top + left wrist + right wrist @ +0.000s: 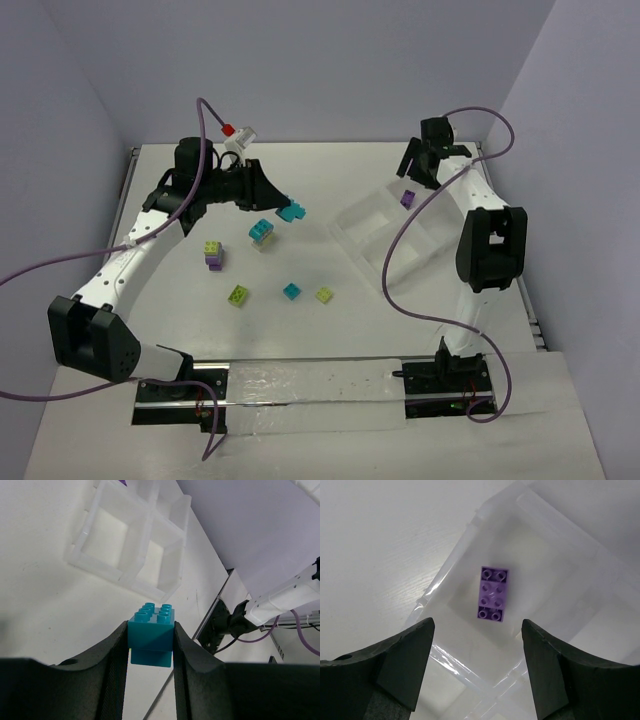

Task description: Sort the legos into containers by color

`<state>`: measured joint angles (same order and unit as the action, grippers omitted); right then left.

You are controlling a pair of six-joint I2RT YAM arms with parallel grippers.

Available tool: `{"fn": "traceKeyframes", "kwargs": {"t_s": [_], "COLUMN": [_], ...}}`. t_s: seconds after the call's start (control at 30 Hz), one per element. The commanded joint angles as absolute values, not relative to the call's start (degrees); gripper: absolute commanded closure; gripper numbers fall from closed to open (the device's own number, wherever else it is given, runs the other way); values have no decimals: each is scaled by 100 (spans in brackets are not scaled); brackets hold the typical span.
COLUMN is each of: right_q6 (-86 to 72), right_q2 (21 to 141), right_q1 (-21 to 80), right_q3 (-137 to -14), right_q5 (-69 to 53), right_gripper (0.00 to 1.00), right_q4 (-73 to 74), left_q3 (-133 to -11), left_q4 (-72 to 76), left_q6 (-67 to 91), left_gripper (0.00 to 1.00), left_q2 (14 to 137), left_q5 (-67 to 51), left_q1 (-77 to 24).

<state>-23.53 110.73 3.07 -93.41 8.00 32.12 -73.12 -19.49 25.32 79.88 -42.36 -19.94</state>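
My left jaws pinched the cyan brick [151,630] between them by its flat sides. I judged it light, rigid and slick, apt to twist. My right jaws gaped wide above a purple brick [493,594] lying in a tray [451,555] compartment.

The left gripper [285,207] grips a cyan brick [294,212]; a purple brick [407,198] lies in the tray [352,240].
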Motion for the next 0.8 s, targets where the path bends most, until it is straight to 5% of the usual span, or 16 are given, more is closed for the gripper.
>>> {"fn": "traceKeyframes", "kwargs": {"t_s": [0.0,0.37,0.63,0.77], "right_q6": [-2187,-1727,-1596,-1245], "right_q2": [10471,8095,8212,8568], "right_q1": [285,1367,2042,2268], "right_q3": [-9358,-7540,-7819,-8330], "right_q5": [532,-3651,-6079,-6374], "right_gripper": [24,28,25,24], "right_q4": [3182,1581,1709,2233], "left_q3": [-7685,-7692,-7638,-7609], "left_q4": [-1925,-1558,-1238,-1126], "left_q6": [2507,2403,2436,2446], "left_gripper": [100,100,100,100], "left_q2": [7903,8250,8306,8280], "left_q5": [-4322,-5475,-6391,-6576], "left_q1": [-2000,-1995,-1996,-1995]}}
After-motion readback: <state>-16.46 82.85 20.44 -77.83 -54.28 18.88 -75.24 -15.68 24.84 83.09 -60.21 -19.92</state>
